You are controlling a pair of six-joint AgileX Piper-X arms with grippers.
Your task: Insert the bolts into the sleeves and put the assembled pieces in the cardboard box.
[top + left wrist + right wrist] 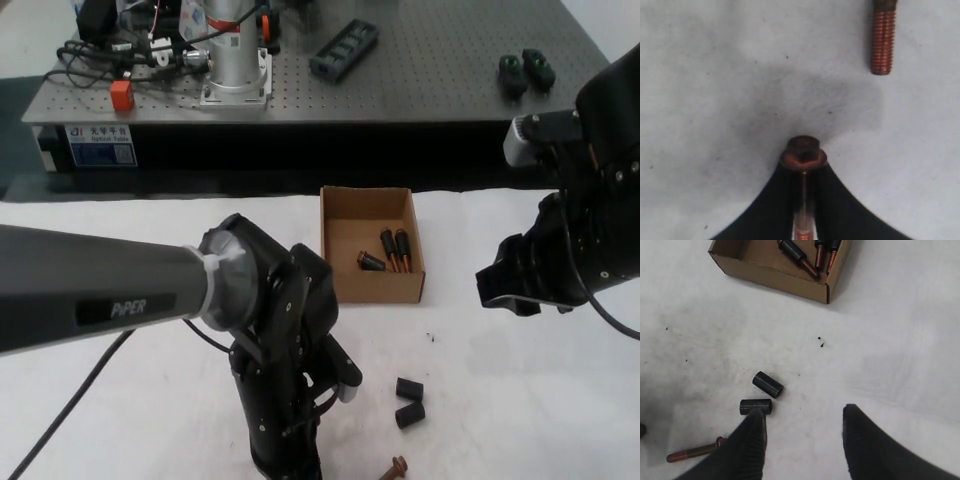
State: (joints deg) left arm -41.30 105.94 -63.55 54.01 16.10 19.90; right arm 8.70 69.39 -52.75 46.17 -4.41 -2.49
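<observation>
A maker's name in white letters runs along the grey tube of the left arm. A blue and white label sits on the front edge of the black bench, its print too small to read.

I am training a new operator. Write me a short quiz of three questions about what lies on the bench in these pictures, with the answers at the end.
1. True or false: the cardboard box holds three assembled pieces.
2. Fill in: ___ loose sleeves lie on the white cloth.
3. Choose: the left gripper is shut on A) a sleeve, B) a bolt, C) nothing.
Key: 1 true; 2 two; 3 B.
</observation>
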